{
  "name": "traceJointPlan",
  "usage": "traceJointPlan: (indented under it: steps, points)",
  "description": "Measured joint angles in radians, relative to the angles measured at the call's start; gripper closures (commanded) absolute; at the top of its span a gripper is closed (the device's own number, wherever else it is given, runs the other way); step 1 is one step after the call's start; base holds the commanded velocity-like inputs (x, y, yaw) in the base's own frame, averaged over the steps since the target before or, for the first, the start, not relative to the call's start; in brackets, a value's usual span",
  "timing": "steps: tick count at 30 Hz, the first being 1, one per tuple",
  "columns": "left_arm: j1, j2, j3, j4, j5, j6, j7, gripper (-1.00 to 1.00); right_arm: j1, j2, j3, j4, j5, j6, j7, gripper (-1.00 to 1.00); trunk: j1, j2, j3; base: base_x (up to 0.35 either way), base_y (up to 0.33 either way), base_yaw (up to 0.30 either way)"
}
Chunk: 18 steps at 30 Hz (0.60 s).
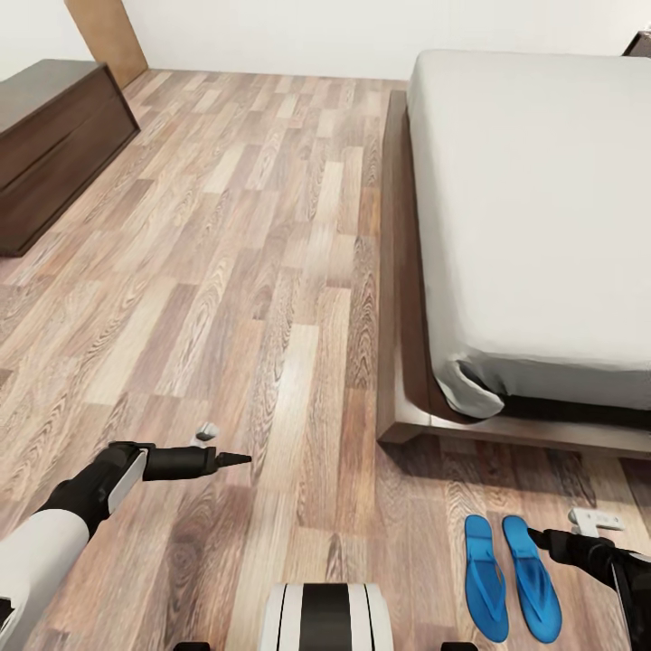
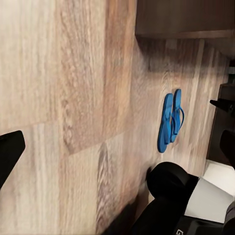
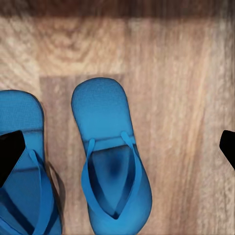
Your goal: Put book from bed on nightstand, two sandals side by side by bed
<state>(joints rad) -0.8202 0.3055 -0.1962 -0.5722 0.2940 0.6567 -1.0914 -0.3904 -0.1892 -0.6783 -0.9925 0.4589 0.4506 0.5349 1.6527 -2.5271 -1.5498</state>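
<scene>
Two bright blue sandals lie side by side on the plank floor, just off the foot corner of the bed. The bed's pale-grey mattress top is bare where it shows; the book is out of view. My right gripper hovers low over the sandals, open, with one sandal centred between its dark fingertips and the other at one side. My left gripper hangs open over bare floor, well left of the pair. A dark furniture corner beside the bed's far end may be the nightstand.
A long dark low cabinet stands against the left wall. Wide wood floor runs between it and the bed's dark wooden frame. My own base shows at the lower edge of the head view.
</scene>
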Motion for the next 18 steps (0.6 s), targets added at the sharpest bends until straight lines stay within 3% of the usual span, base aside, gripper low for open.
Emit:
traceJointPlan:
  steps: [18]
  points:
    - [0.0,-0.001,-0.001,0.0,0.0,0.0,0.0,-1.0,0.0,0.0,0.0,0.004,0.0,0.0,-0.001,-1.0,-0.008,0.004,0.07,0.0,0.0,0.0]
